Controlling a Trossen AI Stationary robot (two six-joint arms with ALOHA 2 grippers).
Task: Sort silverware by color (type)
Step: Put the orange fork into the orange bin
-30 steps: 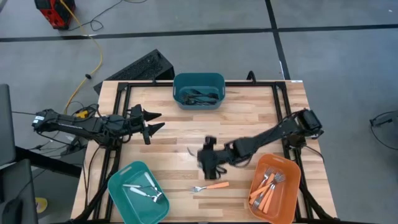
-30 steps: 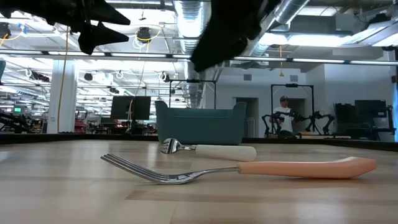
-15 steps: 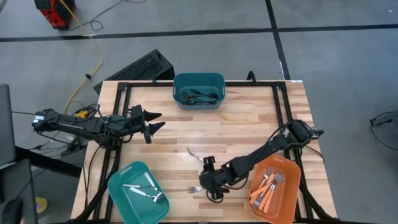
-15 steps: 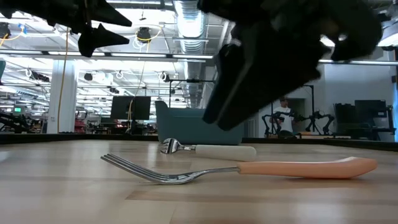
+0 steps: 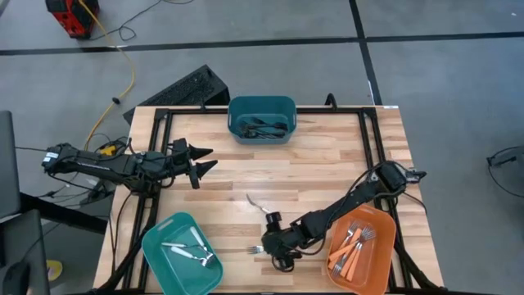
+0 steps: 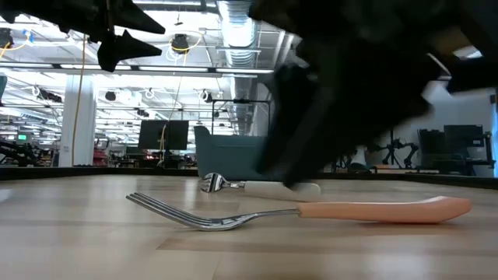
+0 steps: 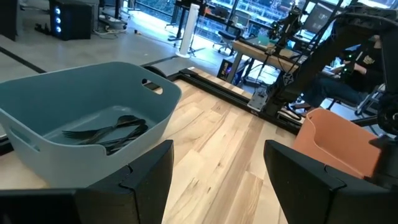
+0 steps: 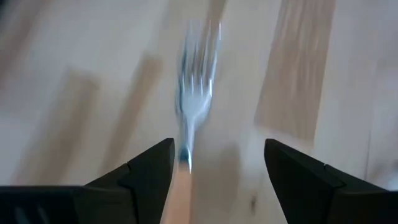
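An orange-handled fork [image 6: 373,208] with a silver head lies flat on the wooden table near its front edge; in the high view only its tines [image 5: 255,248] show. My right gripper [image 8: 217,146] is low over it, slanting down and open. Its fingers stand on either side of the spot where the silver neck joins the orange handle [image 8: 180,177]. Just behind lies a white-handled fork [image 6: 268,187], also seen as a white-handled fork [image 5: 254,200] from above. My left gripper [image 5: 211,158] waits open, high over the table's left side.
A teal bin [image 5: 262,105] at the far edge holds dark utensils. A second teal bin [image 5: 155,246] at the near left holds silver ones. An orange bin [image 5: 385,238] at the near right holds orange-handled forks, close beside my right arm.
My right gripper has swung toward the table's near edge and come down over the orange-handled fork, rolling a little, and has stayed open. Neither fork has moved.
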